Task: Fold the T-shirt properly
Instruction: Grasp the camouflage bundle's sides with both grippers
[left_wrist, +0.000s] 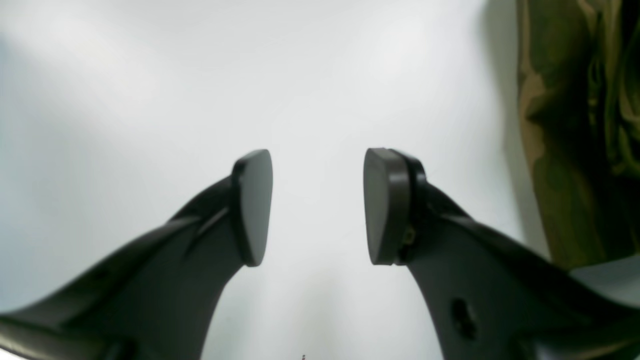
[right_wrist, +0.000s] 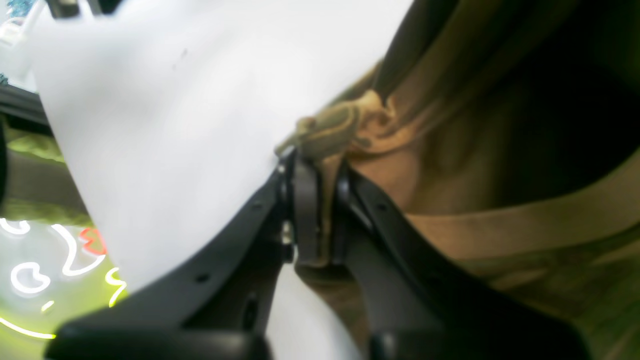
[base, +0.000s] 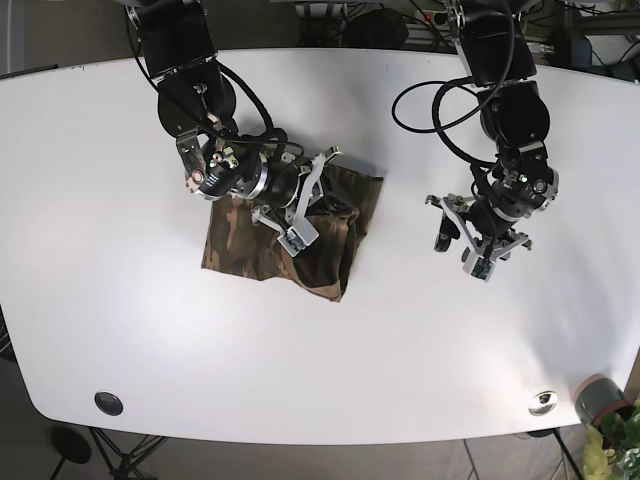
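Observation:
The camouflage T-shirt (base: 240, 245) lies bunched left of the middle of the white table (base: 400, 350), with its right part folded over and raised. My right gripper (base: 300, 222) sits on that raised part. In the right wrist view the right gripper (right_wrist: 320, 200) is shut on a pinched edge of the T-shirt (right_wrist: 475, 150), and a tuft of cloth sticks out above the pads. My left gripper (base: 462, 245) hovers over bare table to the right of the shirt. In the left wrist view the left gripper (left_wrist: 318, 205) is open and holds nothing, with the T-shirt (left_wrist: 575, 125) at the right edge.
Two round fittings (base: 108, 403) (base: 543, 402) sit near the table's front edge. A grey pot with a plant (base: 600, 400) stands off the front right corner. Black cables (base: 440, 100) loop along the left arm.

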